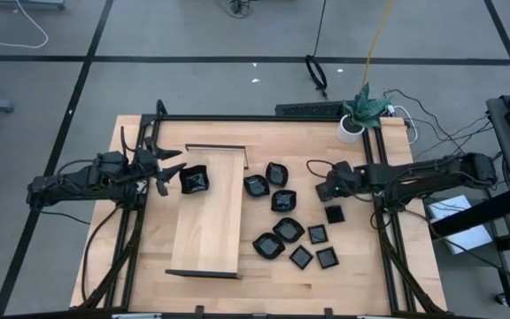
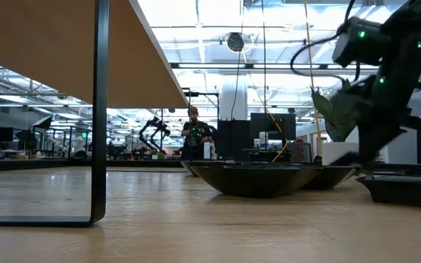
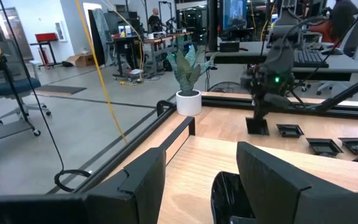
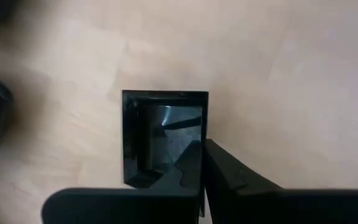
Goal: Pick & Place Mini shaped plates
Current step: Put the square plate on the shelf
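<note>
Several mini shaped plates (image 1: 283,201), small glossy black dishes, lie flat on the wooden table right of the long pale board (image 1: 209,213). One more plate (image 1: 193,180) lies at the board's left edge. My left gripper (image 1: 168,173) hangs level beside it, open. That plate (image 3: 229,198) shows low between its fingers, and I cannot tell whether they touch it. My right gripper (image 1: 323,189) slants down at the table's right, shut on a square plate (image 4: 163,140). My right gripper pinches the square plate's rim (image 4: 199,134) at one side, one finger inside the dish and one outside. The fingers slant down from the table's right. The plate (image 3: 257,126) stands steeply tilted below them; whether its lower edge is clear of the table, I cannot tell.
The board stands raised on a black frame leg (image 2: 101,109). Black rails (image 1: 383,230) run along the table's sides. A potted plant (image 1: 359,111) stands at the far right corner. Plates (image 2: 258,179) crowd the table between board and right rail. A person (image 2: 194,135) stands far off.
</note>
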{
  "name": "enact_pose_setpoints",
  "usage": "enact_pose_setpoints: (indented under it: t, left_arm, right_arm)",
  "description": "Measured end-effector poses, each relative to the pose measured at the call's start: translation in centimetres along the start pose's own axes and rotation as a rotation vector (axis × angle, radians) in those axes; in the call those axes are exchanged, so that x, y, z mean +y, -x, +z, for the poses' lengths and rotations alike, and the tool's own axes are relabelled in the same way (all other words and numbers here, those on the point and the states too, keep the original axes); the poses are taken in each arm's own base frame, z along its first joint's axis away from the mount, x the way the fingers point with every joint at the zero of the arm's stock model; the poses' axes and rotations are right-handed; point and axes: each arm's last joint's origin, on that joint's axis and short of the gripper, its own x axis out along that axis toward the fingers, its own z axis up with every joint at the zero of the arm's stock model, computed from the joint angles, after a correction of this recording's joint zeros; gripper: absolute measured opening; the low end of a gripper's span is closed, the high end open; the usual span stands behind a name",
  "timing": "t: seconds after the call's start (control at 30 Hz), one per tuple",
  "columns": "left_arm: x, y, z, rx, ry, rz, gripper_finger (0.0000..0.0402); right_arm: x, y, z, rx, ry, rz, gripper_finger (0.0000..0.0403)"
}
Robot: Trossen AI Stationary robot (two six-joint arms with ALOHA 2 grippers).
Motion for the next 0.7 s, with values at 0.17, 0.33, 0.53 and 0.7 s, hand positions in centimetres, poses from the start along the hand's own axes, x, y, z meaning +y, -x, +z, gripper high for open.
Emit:
enact_pose_setpoints:
  t: [0.17, 0.33, 0.53, 0.7]
  left_arm:
    - [0.0, 0.0, 0.0, 0.000, 0.001, 0.000, 0.0202]
    - [0.0, 0.0, 0.0, -0.001, 0.003, 0.000, 0.0202]
    - [0.0, 0.0, 0.4, -0.036, 0.050, -0.004, 0.0202]
    - [-0.1, 0.1, 1.1, -0.112, 0.100, -0.054, 0.0202]
  right_arm:
    - [0.6, 1.8, 1.3, -0.254, 0.031, 0.109, 0.0000]
    - [2.5, 2.7, 3.1, -0.650, 0.101, 0.252, 0.0000]
    - [3.7, 2.3, 3.5, -1.046, 0.212, 0.486, 0.0000]
    - [3.4, 1.2, 3.2, -1.131, 0.263, 0.465, 0.0000]
